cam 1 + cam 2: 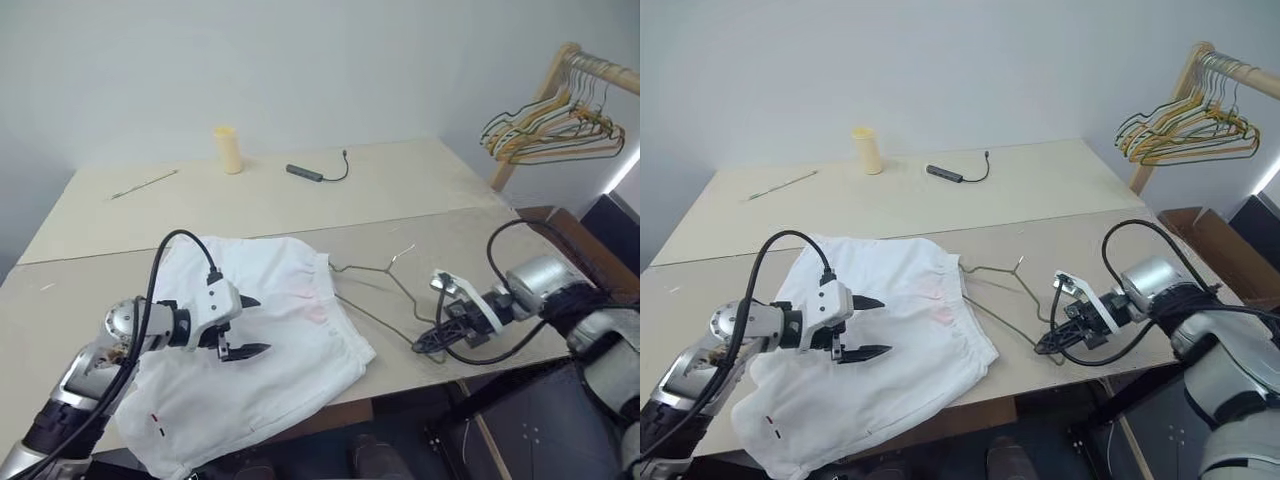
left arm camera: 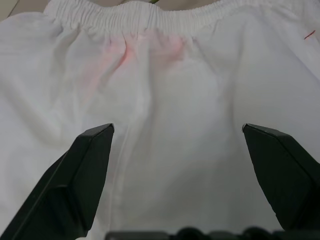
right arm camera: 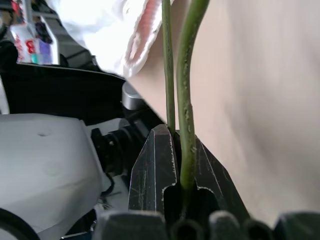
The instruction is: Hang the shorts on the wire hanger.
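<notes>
The white shorts [image 1: 290,300] lie spread on the table's near left, the gathered waistband [image 2: 150,15] toward the middle and a faint pink patch [image 2: 120,50] below it. My left gripper [image 1: 262,324] hovers just over the fabric, open and empty, as the left wrist view [image 2: 177,127] confirms. The wire hanger [image 1: 372,268] lies flat to the right of the shorts, its left end tucked under the waistband. My right gripper [image 1: 418,346] is shut on the hanger's near right corner at the table's front edge; the wire [image 3: 186,75] runs out between the closed fingers.
At the table's back stand a yellow cup [image 1: 229,150], a black adapter with cable [image 1: 305,173] and a thin stick [image 1: 145,184]. A wooden rack [image 1: 555,75] with a bunch of coloured hangers [image 1: 555,130] stands far right, above a cardboard box [image 1: 1215,250].
</notes>
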### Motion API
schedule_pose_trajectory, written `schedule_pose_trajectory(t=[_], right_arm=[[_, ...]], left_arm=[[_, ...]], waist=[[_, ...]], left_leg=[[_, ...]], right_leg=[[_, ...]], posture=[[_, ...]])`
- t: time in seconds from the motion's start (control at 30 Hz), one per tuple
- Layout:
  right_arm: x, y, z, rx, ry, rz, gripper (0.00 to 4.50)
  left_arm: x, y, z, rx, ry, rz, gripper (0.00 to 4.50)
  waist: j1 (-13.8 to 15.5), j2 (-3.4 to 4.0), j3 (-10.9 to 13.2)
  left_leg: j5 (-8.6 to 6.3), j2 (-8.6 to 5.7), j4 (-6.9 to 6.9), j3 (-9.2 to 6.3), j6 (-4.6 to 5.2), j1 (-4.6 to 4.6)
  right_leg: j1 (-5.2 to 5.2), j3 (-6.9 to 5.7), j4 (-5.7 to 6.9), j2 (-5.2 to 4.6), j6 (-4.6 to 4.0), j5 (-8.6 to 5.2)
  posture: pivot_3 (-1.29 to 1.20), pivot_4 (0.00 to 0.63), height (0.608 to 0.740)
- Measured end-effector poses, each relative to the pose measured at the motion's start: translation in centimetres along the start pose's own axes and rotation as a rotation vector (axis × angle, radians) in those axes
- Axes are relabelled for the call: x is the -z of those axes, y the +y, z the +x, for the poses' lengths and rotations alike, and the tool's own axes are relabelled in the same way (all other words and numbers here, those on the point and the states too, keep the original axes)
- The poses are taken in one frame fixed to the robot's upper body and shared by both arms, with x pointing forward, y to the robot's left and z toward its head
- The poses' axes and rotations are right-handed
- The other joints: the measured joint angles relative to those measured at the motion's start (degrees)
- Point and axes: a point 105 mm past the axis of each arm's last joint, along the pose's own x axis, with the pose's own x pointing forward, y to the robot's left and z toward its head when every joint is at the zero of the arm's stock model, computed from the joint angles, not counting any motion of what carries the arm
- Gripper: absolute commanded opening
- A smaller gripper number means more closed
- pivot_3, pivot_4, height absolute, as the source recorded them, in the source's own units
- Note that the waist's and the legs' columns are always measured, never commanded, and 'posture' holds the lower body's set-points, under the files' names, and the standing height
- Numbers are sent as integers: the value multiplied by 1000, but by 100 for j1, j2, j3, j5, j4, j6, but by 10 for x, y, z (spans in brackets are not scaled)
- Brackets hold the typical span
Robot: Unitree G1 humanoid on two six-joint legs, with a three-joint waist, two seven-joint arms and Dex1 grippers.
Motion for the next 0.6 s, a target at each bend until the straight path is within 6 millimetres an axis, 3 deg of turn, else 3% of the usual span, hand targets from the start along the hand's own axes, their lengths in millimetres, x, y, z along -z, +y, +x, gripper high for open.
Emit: schedule_pose_trajectory(t=[0.6], right_arm=[[-38,-12,15,80,-35,-44,0]], left_arm=[[0,0,2,-31,4,12,4477]], waist=[[295,3,-2]], left_leg=[[0,0,0,-3,-1,0]], right_leg=[[-5,-8,12,1,-12,7]], posture=[[14,0,740]])
